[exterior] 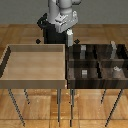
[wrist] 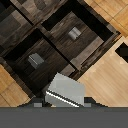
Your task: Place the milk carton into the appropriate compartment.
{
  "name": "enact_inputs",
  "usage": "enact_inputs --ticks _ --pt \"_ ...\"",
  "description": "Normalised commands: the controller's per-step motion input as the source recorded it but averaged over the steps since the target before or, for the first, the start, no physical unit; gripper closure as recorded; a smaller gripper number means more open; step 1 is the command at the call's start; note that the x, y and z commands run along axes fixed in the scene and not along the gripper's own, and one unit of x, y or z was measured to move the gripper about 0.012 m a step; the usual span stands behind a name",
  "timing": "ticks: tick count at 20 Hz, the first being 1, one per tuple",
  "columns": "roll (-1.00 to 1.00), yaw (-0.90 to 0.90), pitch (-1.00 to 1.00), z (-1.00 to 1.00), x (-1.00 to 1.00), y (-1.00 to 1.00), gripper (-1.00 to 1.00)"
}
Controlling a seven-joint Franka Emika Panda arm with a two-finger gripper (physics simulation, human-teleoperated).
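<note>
Your jaws are clamped on the milk carton (wrist: 65,91) above the dark divided bin (exterior: 95,62); center it over one compartment, clear of dividers, before lowering.

pale wooden open tray (exterior: 34,62): beside the dark wooden divided bin (exterior: 95,67), on the exterior view's left, touching | small grey blocks (exterior: 85,73): inside separate bin compartments | small white-and-grey milk carton (exterior: 70,38): above the bin's far edge, near the tray-side corner
</note>
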Motion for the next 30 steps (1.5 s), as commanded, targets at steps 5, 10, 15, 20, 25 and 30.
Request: enact_inputs --ticks 5,10,15,20,25,30 --pt "0.00 0.00 0.00 0.00 0.00 1.00 1.00" --pt "0.00 0.00 0.00 -0.04 -0.20 0.40 1.00" --pt "0.00 0.00 0.00 -0.20 0.00 0.00 1.00" --pt "0.00 0.00 0.00 -0.80 0.00 0.00 1.00" --pt "0.00 0.00 0.00 -1.00 0.00 0.00 1.00" --pt "0.00 0.00 0.00 -0.40 0.00 0.00 -1.00"
